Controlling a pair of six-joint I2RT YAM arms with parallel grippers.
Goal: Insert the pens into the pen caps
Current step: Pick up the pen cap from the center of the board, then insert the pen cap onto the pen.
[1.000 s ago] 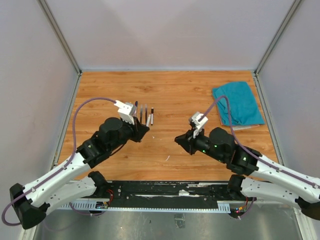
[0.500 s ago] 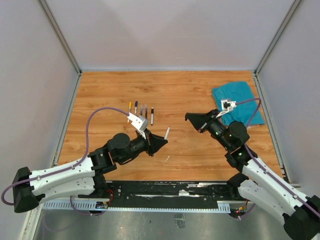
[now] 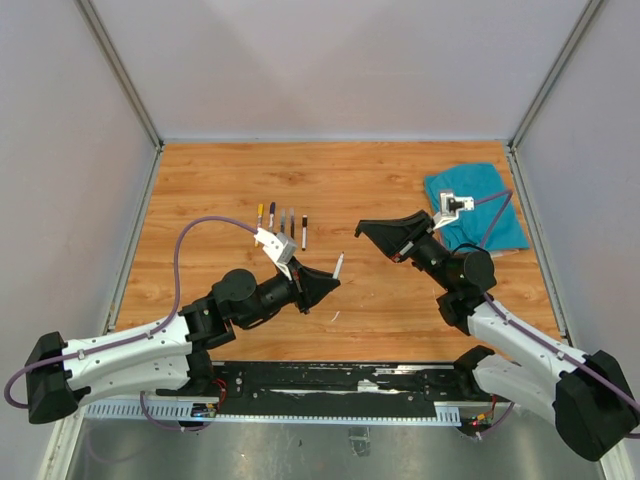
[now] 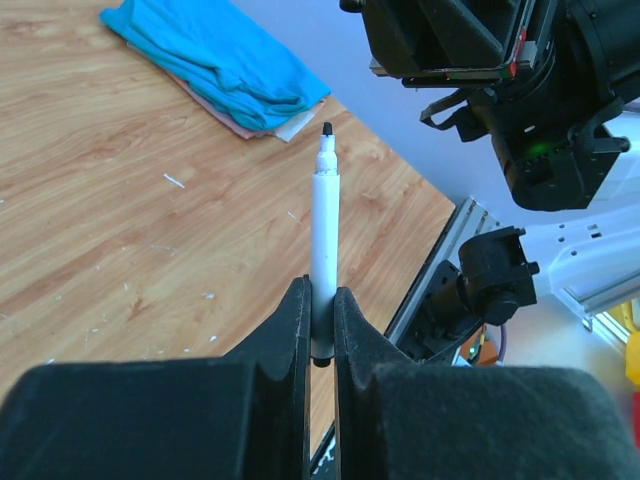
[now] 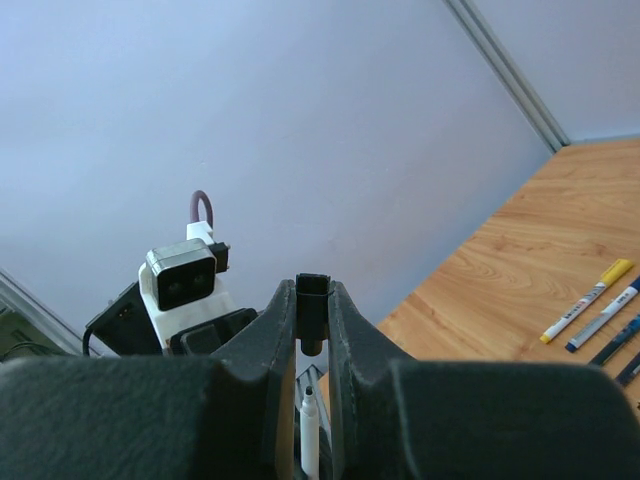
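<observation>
Clamping white pen (image 4: 323, 240), left gripper (image 4: 320, 296) points tip toward black cap (image 5: 312, 302) pinched in right gripper (image 5: 312, 292).

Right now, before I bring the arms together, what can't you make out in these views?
- Left wrist view: the gripped sides of the thin white pen are hidden between the fingers of the left gripper.
- Right wrist view: which end of the small black cap is open cannot be told; the right gripper covers its sides.
- Top view: the row of slim pens on the wooden table is too small to tell which are capped.
</observation>
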